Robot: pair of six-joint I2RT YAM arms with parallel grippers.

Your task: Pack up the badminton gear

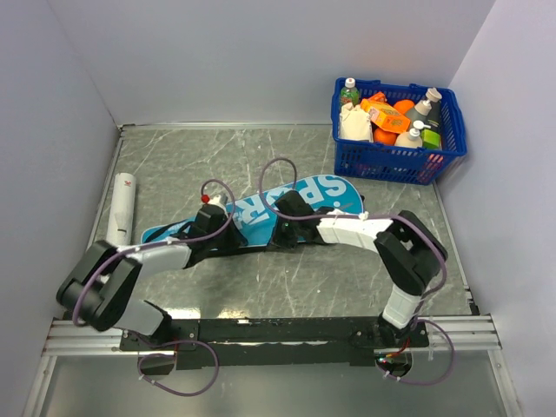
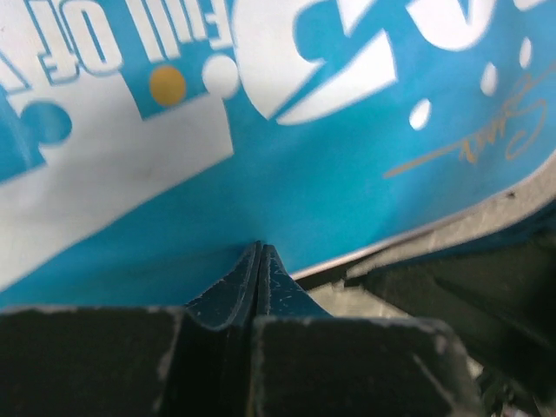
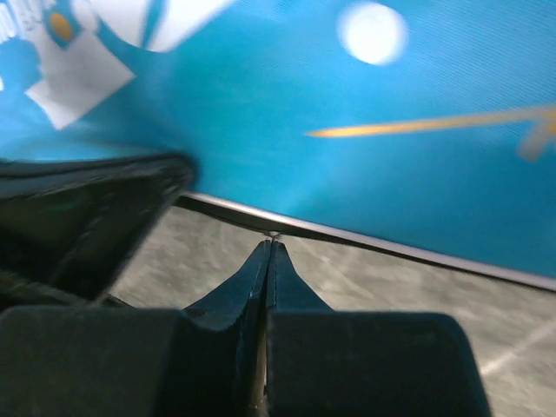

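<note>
Well, in the top external view we are looking at a job that seems partly done. The blue bag [image 1: 339,195] is lying flat on the table, its near edge right at both grippers. We are finding no racket or shuttlecock lying loose around them (they may be inside already, though we cannot confirm it). The white tube [image 1: 120,208] is sitting well off to the left of the left gripper [image 1: 217,236], outside the bag, so we are judging that it is left to pack, along with closing the bag.

Both arms are reaching forward and low. The left forearm is coming in from the left. The right arm is folding at its elbow out on the right and stretching leftward, bringing the right gripper [image 1: 282,239] to the bag's near edge, a little to the right of its partner.

In the left wrist view, we are seeing the left gripper [image 2: 259,249] with its fingers pressed tight together. The tips are touching the blue fabric just inside the bag's rim, and nothing is showing between them.

In the right wrist view, we are seeing the right gripper [image 3: 272,245] likewise squeezed closed, its tips meeting the dark seam along the bag's edge. A tiny pale speck is sitting right at the tips, and we are unable to say whether a zip pull is being pinched there.
</note>
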